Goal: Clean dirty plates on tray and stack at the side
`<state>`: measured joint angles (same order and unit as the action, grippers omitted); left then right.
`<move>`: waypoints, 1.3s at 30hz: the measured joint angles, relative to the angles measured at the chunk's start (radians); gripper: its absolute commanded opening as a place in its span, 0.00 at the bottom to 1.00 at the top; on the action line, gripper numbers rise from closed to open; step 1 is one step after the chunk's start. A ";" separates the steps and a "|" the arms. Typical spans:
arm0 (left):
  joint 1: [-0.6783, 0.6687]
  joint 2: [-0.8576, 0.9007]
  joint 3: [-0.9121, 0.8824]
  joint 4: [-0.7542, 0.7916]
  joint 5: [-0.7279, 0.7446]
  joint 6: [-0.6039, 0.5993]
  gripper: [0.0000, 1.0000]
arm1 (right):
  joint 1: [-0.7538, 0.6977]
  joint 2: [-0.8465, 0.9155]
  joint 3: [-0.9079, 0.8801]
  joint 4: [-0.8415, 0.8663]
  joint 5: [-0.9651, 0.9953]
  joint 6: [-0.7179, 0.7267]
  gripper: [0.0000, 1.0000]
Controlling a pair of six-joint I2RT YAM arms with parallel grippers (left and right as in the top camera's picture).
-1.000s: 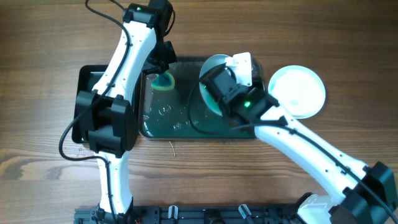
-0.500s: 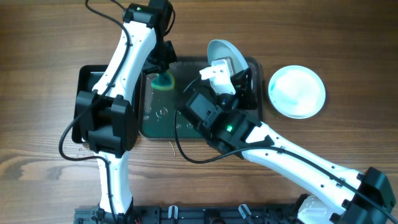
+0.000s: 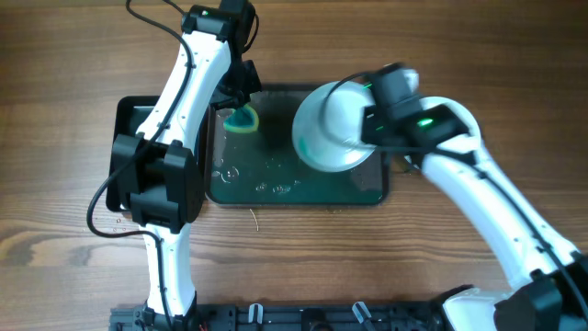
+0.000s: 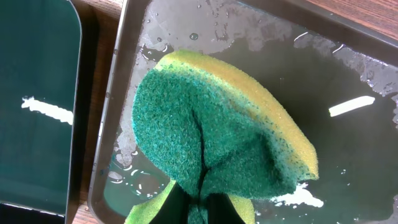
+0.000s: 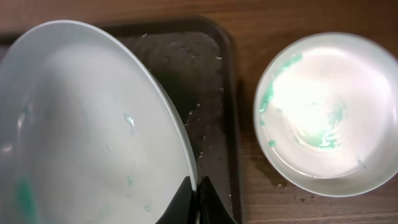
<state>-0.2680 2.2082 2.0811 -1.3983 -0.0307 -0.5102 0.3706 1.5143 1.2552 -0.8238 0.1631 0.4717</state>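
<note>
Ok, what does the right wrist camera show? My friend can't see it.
The right pincer grips a white plate by its rim, over a wet dark tray. A second plate with teal smears sits on the wooden table beside the tray.

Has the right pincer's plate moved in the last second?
Yes. The plate swung toward the tray's far rim, then back over its right half, with the right pincer now nearer the tray's right edge.
</note>
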 measured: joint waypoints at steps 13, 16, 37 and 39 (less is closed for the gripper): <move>0.000 0.000 0.000 0.000 0.000 0.000 0.04 | -0.694 0.007 -0.014 -0.051 -0.246 -0.031 0.04; 0.000 0.000 0.000 0.000 0.000 0.000 0.04 | -0.713 0.066 -0.049 -0.020 -0.213 -0.032 0.04; 0.096 -0.161 0.001 -0.129 -0.039 0.290 0.04 | -0.655 0.026 0.048 -0.132 -0.348 -0.157 0.64; 0.140 -0.174 0.002 -0.132 -0.055 0.321 0.04 | -0.630 -0.018 0.057 -0.130 -0.353 -0.163 0.64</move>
<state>-0.1280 2.0342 2.0827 -1.5299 -0.0856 -0.1894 -0.2592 1.4963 1.3125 -0.9543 -0.1902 0.3088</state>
